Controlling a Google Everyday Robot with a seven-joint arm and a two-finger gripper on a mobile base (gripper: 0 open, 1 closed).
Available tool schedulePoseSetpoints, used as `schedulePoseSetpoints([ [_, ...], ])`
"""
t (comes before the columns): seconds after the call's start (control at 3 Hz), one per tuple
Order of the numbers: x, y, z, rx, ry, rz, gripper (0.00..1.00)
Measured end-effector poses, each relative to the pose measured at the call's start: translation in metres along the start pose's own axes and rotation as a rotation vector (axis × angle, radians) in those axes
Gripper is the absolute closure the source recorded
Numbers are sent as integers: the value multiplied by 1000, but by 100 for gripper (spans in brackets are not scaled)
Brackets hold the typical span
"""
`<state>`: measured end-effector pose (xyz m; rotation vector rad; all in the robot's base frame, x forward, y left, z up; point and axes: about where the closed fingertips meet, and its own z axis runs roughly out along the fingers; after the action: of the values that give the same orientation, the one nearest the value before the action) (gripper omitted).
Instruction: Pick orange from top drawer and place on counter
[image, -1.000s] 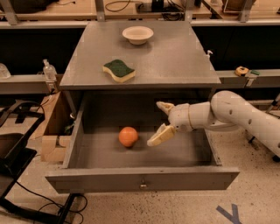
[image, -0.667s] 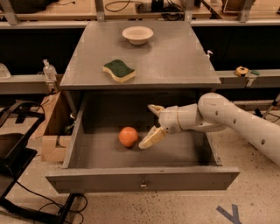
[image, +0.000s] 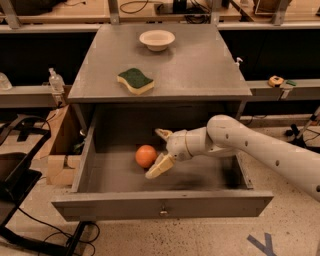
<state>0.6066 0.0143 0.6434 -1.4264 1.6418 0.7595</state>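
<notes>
Two fingers (image: 160, 166) spread wide beside orange (image: 146, 155) in top drawer (image: 110, 206).

- My arm (image: 272, 156) enters the camera view from the lower right edge and stretches up and to the left. It is white and smooth-shelled, with a few small dark dots along its casing.
- It bends at a rounded joint (image: 222, 131) right of the middle of the view. From there the wrist (image: 187, 145) runs almost level toward the left.
- My gripper (image: 155, 152) sits just below the middle of the view, at the far left end of the arm, and points left.
- Its two pale fingers (image: 161, 166) are spread wide apart, one angled up and left, the other slanting down and left.
</notes>
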Motion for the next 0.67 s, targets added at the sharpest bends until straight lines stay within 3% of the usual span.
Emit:
schedulePoseSetpoints([
  [0.33,4,5,18,-17,13,-4,0],
  [0.67,5,9,34,-38,35,-13,18],
])
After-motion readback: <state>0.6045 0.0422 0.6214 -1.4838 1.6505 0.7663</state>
